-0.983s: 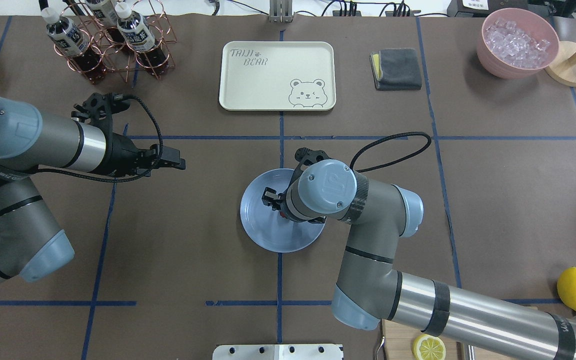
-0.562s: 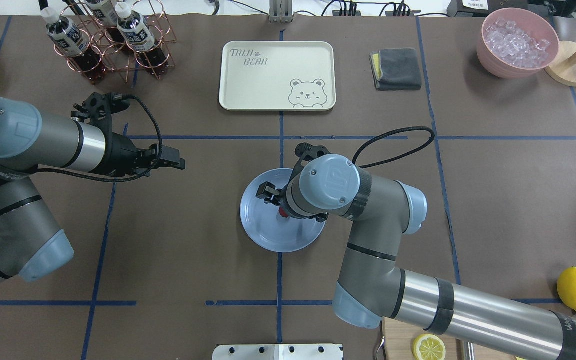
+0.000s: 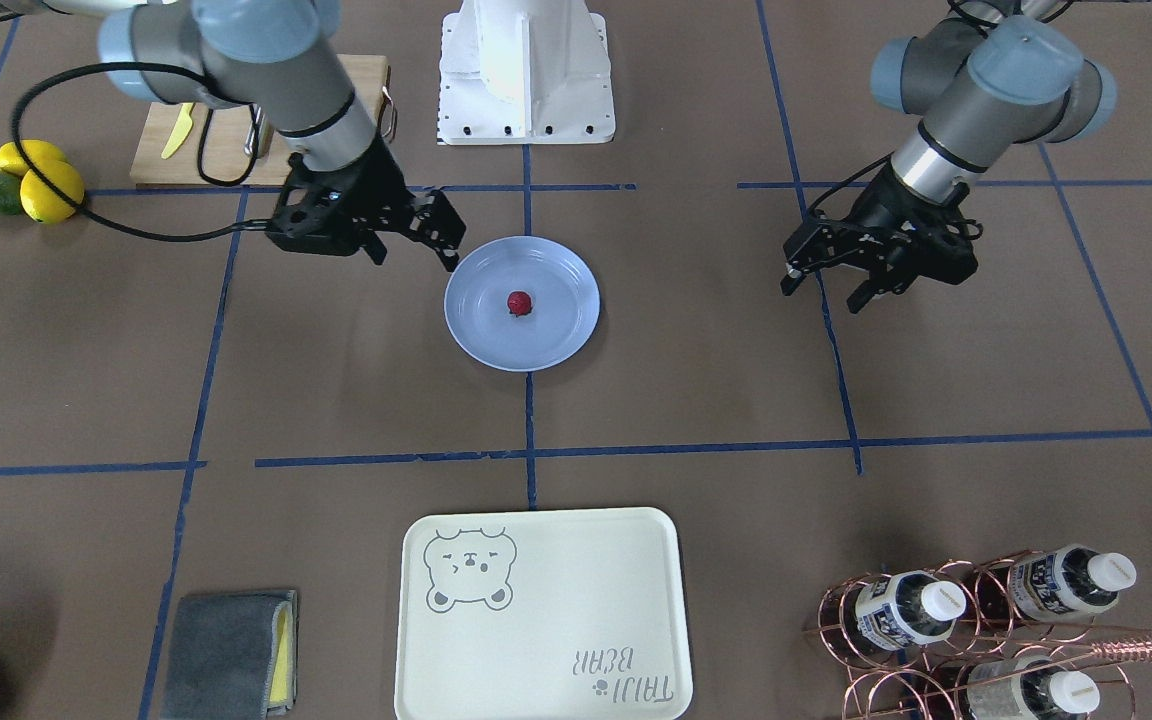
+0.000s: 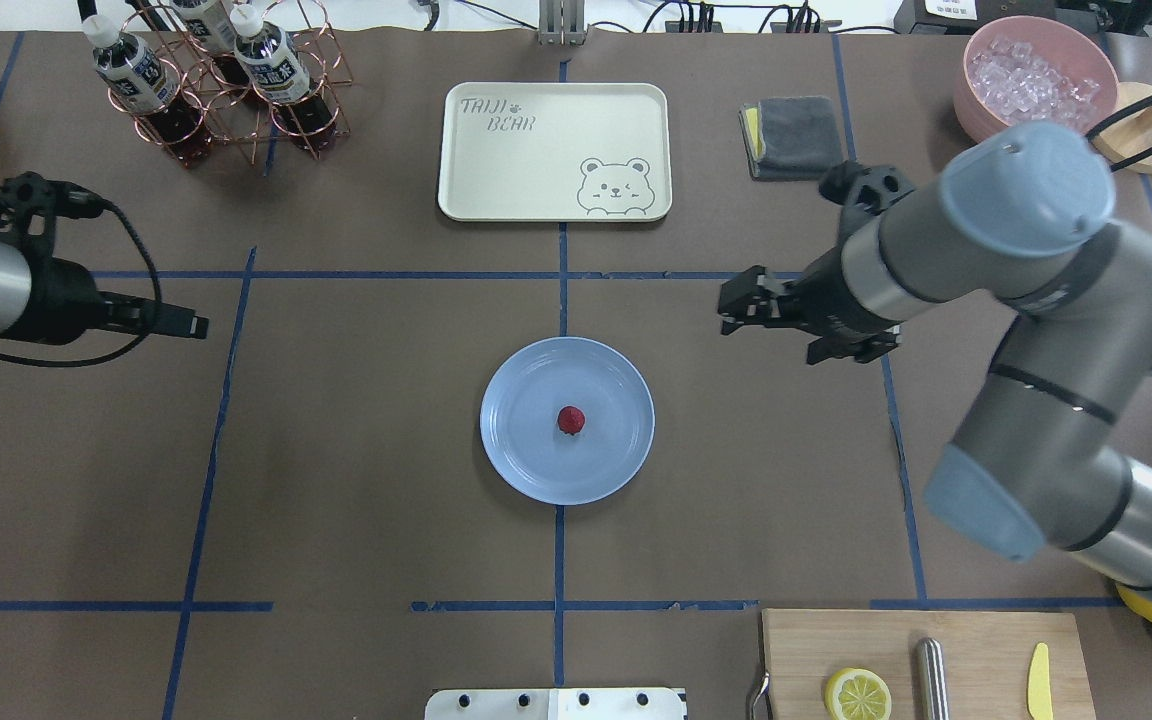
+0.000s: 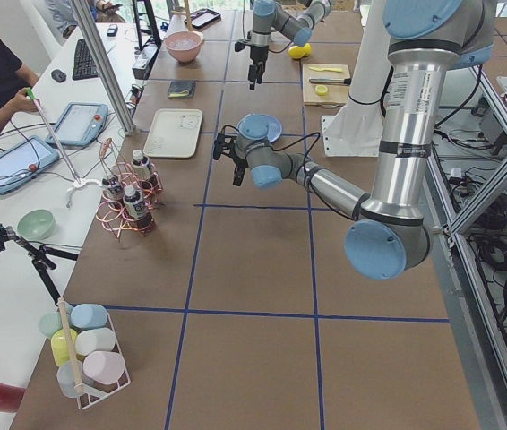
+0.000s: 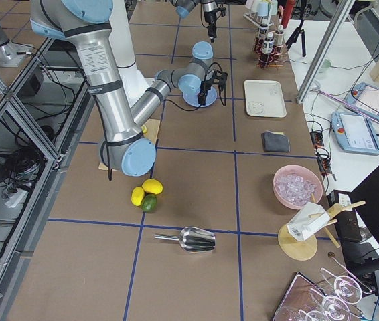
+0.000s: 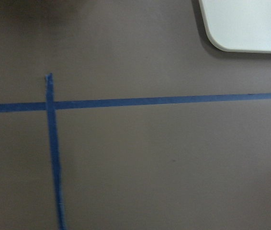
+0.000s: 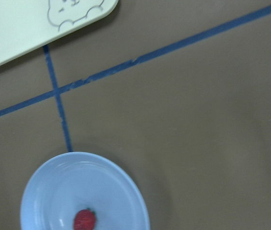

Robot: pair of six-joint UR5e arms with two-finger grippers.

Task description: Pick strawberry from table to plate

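Strawberry (image 4: pixel 570 420) lying at centre of light-blue plate (image 4: pixel 526 475) on table (image 4: pixel 356 480); right gripper (image 3: pixel 414 258), fingers spread, holding nothing, off plate's far right; left gripper (image 3: pixel 821 293), likewise spread, well apart at left.

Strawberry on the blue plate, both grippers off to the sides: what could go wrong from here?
1. The strawberry lies loose near the middle of the glossy plate; a knock could roll it off.
2. In the front-facing view the open right gripper hangs close to the plate's rim, so a low sweep might nudge the plate.
3. The right arm's cable loops well away from the lemons and could catch them only if the arm swung low near them.
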